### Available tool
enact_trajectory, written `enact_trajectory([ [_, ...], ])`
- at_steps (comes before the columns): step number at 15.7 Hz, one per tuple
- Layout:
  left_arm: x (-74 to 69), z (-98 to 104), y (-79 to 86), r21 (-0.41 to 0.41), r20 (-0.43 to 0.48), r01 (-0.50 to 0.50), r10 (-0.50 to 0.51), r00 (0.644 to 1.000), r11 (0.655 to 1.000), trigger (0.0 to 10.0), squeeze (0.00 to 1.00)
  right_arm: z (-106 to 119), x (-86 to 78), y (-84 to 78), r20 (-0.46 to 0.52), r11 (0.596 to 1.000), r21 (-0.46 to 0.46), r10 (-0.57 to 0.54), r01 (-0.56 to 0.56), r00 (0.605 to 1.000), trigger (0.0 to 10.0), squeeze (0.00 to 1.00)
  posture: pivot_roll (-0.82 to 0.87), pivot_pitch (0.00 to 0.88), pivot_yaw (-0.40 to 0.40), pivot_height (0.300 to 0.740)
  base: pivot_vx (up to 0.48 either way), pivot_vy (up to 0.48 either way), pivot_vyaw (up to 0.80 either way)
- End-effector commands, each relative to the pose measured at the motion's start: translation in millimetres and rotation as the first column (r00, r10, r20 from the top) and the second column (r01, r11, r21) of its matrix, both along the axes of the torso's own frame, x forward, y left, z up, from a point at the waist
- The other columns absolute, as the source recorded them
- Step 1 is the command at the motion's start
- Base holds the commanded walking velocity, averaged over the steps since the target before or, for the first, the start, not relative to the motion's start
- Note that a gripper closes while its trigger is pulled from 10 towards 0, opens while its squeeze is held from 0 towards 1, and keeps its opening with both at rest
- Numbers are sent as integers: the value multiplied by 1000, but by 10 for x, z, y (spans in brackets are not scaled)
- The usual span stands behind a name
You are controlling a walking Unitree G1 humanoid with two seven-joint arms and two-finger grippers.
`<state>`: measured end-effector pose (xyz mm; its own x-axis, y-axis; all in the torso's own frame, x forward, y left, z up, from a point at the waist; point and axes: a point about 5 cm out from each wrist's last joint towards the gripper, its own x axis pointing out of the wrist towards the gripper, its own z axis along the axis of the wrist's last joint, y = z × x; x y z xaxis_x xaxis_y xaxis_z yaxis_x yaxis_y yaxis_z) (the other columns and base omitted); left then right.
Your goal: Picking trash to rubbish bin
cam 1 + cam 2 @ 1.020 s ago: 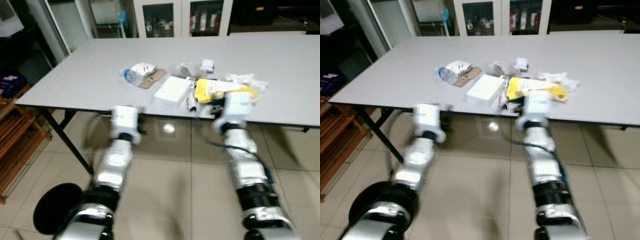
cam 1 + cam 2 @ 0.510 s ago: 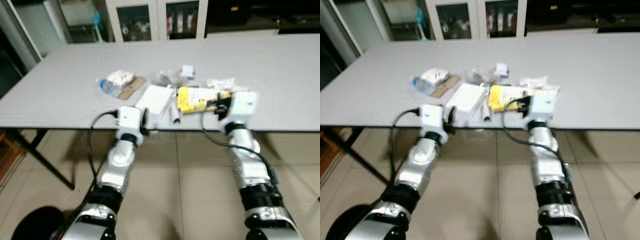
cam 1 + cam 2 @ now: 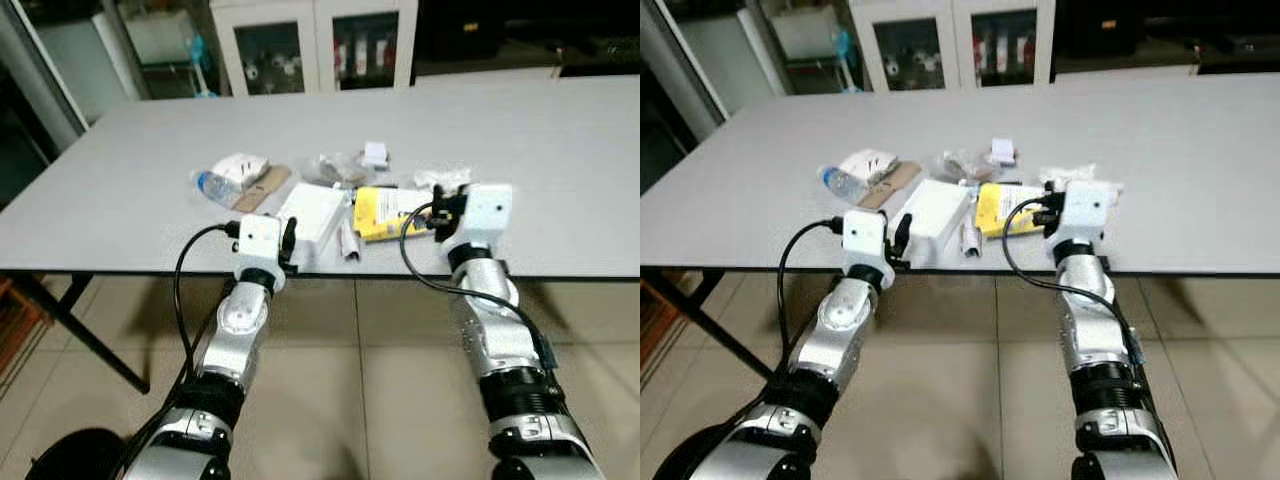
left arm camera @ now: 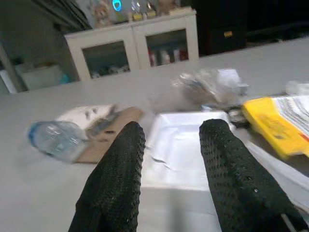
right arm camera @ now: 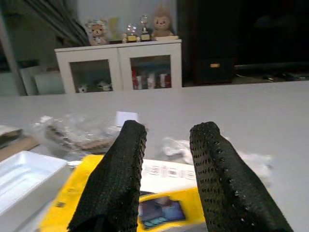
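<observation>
Both grippers parted, empty.

Grey table — yellow packet, white tray, brown cardboard.

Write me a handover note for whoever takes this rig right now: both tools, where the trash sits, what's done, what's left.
Left tool: open, empty, at the table's near edge, aimed at the white tray.
Right tool: open, empty, over the yellow packet.
Trash, all on the grey table: plastic bottle with white wrapper and brown cardboard on the left; clear crumpled bag and small white box behind; crumpled white paper by the right wrist.
Done: approach to the table. Nothing picked.
Left: grasp every piece and carry it to the bin.
</observation>
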<state>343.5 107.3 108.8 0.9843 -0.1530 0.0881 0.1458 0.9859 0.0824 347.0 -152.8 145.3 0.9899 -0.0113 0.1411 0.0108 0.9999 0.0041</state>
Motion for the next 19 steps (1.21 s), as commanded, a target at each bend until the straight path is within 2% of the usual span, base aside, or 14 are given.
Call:
enact_trajectory([
  [1,13,31,129,3,18,-35,35,999,999,10000,0,19,5,120,7,999,10,31,-31,999,10000,0,0,0,97,740,0,0,0],
  [17,7,10,94,31,6,-17,17,1000,999,10000,0,-1,-6,134,1,999,5,33,-33,999,10000,0,-8,0,104,740,0,0,0],
  [19,7,7,99,61,13,-26,25,1000,998,10000,0,-3,-7,140,-1,999,3,36,-36,999,10000,0,-8,0,103,740,0,-480,0],
])
